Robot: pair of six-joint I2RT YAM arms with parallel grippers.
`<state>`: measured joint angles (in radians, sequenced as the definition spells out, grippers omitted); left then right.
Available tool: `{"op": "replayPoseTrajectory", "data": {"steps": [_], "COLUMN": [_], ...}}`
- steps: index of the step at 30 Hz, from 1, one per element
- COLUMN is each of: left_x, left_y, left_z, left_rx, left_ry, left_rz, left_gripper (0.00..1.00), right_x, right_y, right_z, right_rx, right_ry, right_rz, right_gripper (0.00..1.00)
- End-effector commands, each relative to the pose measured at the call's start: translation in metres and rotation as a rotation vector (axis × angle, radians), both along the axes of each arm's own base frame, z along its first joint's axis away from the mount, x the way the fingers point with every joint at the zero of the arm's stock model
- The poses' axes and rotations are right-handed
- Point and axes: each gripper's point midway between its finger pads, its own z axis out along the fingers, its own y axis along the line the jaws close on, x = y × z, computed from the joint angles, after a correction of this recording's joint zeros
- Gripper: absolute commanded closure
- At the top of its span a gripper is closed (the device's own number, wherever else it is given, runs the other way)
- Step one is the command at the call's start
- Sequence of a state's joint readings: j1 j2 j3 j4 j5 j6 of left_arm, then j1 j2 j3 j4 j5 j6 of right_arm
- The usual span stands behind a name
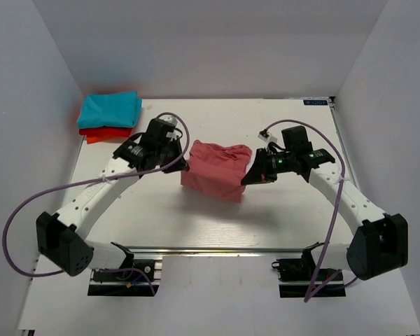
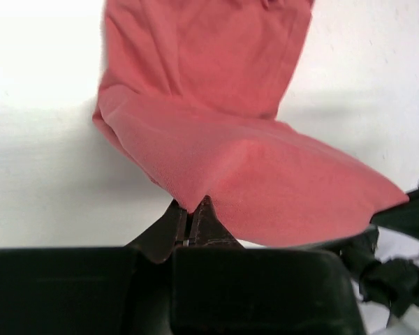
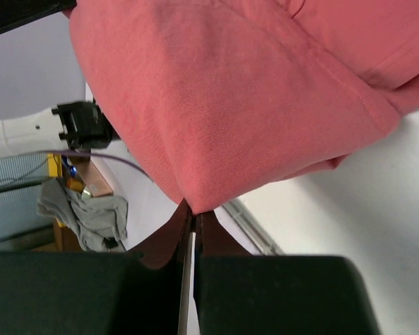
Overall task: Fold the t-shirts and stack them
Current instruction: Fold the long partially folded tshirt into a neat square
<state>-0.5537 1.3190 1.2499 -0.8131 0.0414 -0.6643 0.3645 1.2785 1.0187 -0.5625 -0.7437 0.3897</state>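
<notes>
Turquoise t-shirt (image 1: 110, 108): folded into a small rectangle at the far left corner of the table (image 1: 217, 224), lying on top of the orange-red one. I count it as finished.
Orange-red t-shirt (image 1: 101, 135): underneath, with only its near edge showing. As far as I can see, it is folded and stacked too.
Left gripper (image 2: 192, 213): my left jaws are pinched tight on a tuck of the salmon-pink t-shirt (image 1: 217, 169) at its left side. In the wrist view the cloth rises straight out from between the tips.
Salmon-pink t-shirt: mid-table, slung between my two arms, doubled over and sagging in loose folds. I cannot tell whether its lower edge touches the surface. It is well apart from the pile.
Right gripper (image 3: 193, 209): my right jaws are clamped on the cloth's right side in the same way, with nothing else in them.
Done: two of the three tees are folded and stacked, by my reading.
Left to do: the pink one looks only partly folded and much larger than the other two. I judge it needs laying flat, at least one more fold, and then a carry to the far left corner to top the pile.
</notes>
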Motion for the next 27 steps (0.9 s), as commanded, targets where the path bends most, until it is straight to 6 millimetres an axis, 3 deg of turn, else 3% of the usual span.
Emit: {"op": "replayPoseTrajectory", "data": {"steps": [1,2,4,5,7,8,10,11,12,19,20,24,26,27], "left_x": [0.034,0.042,0.057,0.067,0.084,0.090,0.104,0.111,0.116,0.160,0.167,0.194,0.208,0.219], "left_y": [0.010,0.008,0.008,0.010,0.009,0.006,0.004,0.005,0.002,-0.011,-0.015,-0.019,-0.030,-0.031], "left_z": [0.009,0.016,0.007,0.013,0.020,0.009,0.009,0.005,-0.008,-0.022,-0.036,-0.058,-0.056,-0.056], "left_rx": [0.061,0.066,0.107,0.112,0.119,0.140,0.142,0.143,0.160,0.131,0.141,0.123,0.088,0.072], "left_ry": [-0.054,-0.067,-0.059,-0.078,-0.109,-0.089,-0.099,-0.097,-0.072,-0.079,-0.062,-0.074,-0.116,-0.128], "left_rz": [0.107,0.118,0.143,0.156,0.173,0.164,0.168,0.177,0.174,0.151,0.150,0.163,0.145,0.147], "left_gripper": [1.00,1.00,1.00,1.00,1.00,1.00,1.00,1.00,1.00,1.00,1.00,1.00,0.96,0.90], "right_x": [0.025,0.033,0.048,0.057,0.069,0.076,0.089,0.096,0.101,0.138,0.143,0.174,0.193,0.198], "right_y": [0.004,0.005,0.001,-0.002,-0.005,-0.007,-0.013,-0.012,-0.014,-0.022,-0.023,-0.028,-0.027,-0.026], "right_z": [0.011,0.010,0.009,0.000,0.002,-0.007,-0.003,-0.012,-0.015,-0.039,-0.041,-0.064,-0.060,-0.066], "right_rx": [0.078,0.086,0.085,0.077,0.081,0.081,0.093,0.087,0.087,0.101,0.100,0.044,0.054,0.049], "right_ry": [-0.055,-0.071,-0.082,-0.062,-0.080,-0.057,-0.076,-0.056,-0.049,0.004,-0.008,-0.050,-0.116,-0.110], "right_rz": [-0.003,-0.007,-0.029,-0.043,-0.060,-0.066,-0.079,-0.082,-0.093,-0.113,-0.121,-0.170,-0.164,-0.161], "right_gripper": [1.00,1.00,1.00,1.00,1.00,1.00,1.00,1.00,1.00,1.00,1.00,1.00,1.00,0.93]}}
